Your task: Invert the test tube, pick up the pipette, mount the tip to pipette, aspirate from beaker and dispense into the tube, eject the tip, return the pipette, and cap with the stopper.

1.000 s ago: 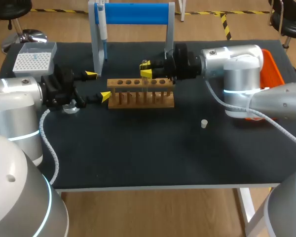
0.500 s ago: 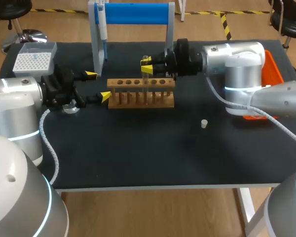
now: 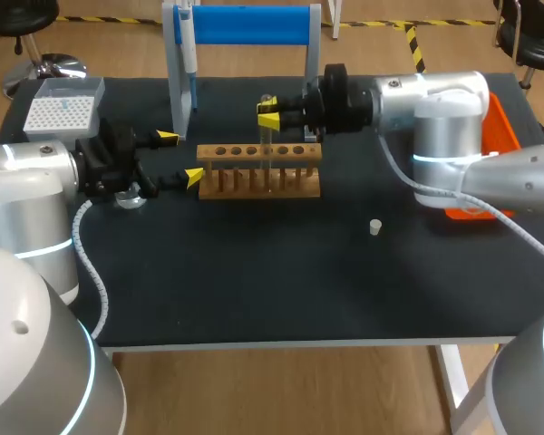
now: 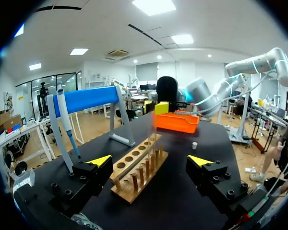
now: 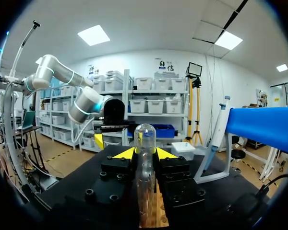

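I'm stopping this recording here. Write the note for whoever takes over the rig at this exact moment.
Left hand: open, empty, at the left end of the wooden rack.
Right hand: shut on the test tube, which is upright over the rack with its rounded end up. I cannot tell whether its lower end is clear of the rack.
Pipette hangs on the blue stand. The tip box is at the left rear corner. The stopper lies loose, right of the rack and nearer the robot.
Done: tube gripped.
Left: invert the tube, then every pipette step and capping.
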`<state>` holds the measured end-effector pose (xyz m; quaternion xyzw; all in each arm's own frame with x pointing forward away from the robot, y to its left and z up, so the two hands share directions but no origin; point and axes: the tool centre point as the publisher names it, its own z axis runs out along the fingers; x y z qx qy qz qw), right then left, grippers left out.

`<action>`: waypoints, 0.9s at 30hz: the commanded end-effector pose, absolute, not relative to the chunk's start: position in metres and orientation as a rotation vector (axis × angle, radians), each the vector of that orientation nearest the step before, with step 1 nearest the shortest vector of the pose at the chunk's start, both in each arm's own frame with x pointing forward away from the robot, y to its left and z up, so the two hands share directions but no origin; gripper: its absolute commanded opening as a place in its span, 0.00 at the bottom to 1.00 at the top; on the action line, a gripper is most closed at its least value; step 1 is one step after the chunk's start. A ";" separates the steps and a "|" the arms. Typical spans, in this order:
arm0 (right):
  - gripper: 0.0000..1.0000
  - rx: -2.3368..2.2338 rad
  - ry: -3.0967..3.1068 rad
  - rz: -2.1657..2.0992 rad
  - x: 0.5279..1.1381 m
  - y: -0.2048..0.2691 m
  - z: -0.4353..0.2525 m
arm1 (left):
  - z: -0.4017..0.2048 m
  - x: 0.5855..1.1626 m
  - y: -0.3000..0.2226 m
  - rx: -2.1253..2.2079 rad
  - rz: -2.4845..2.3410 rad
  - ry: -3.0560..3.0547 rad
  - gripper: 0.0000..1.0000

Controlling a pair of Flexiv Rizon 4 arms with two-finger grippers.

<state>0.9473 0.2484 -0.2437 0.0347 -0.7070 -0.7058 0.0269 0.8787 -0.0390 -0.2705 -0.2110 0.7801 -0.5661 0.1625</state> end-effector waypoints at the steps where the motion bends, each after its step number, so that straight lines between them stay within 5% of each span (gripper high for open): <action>1: 0.00 0.100 -2.196 -2.177 0.945 0.248 -0.238 | -0.271 0.878 -0.040 -0.603 -1.615 2.220 1.00; 27: 0.00 0.106 -2.182 -2.212 0.944 0.247 -0.214 | -0.271 0.878 -0.040 -0.603 -1.615 2.220 1.00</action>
